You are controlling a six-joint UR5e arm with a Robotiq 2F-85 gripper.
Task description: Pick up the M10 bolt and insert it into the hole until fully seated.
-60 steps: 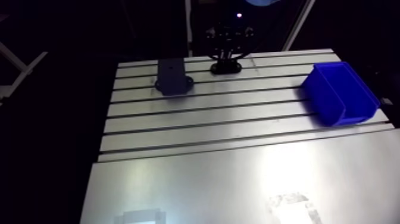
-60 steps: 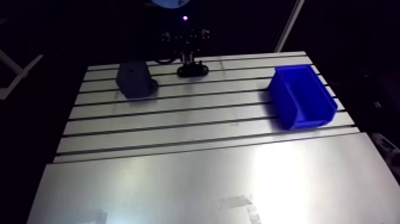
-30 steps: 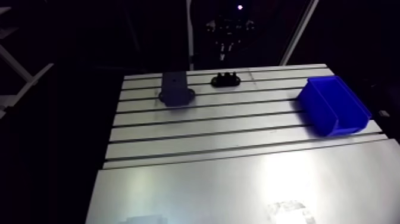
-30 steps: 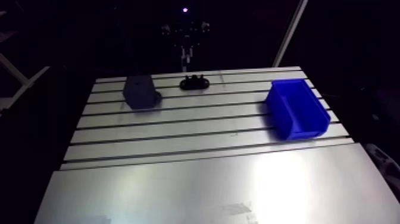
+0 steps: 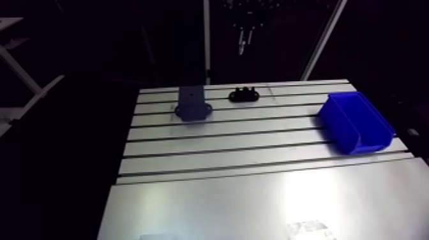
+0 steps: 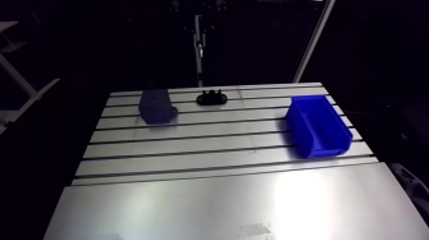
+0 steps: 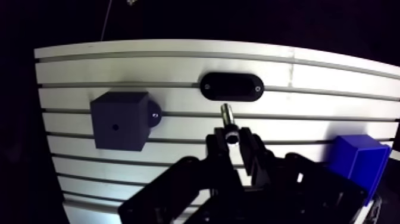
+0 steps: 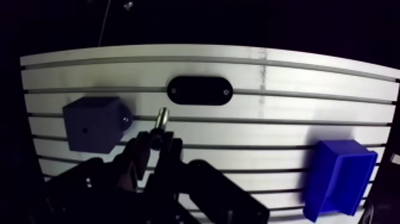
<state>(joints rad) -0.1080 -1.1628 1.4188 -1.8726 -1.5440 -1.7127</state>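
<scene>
A slotted aluminium table (image 5: 255, 191) fills the arm view: a smooth plate on the camera's side, then a band of long parallel slots running to the far edge, with glare on the bare metal. On the slotted band stand a dark block (image 7: 119, 119) with a small hole (image 7: 115, 127) in the face turned toward the wrist camera, a black oval holder (image 7: 232, 87) close to the far edge, and a blue bin (image 7: 360, 158) out by the table's side edge, well apart from the other two. The gripper (image 7: 233, 143) is clamped on the M10 bolt (image 7: 228, 116), its two fingers (image 7: 215, 146) pressed against the head end while the shank sticks out ahead of them toward the table. In the arm view the gripper hangs high above the far edge, the bolt pointing down and well clear of the surface. In the wrist view the bolt's tip lies over bare table just short of the oval holder and beside the block, apart from both. The slotted stretch between block and bin lies open.
</scene>
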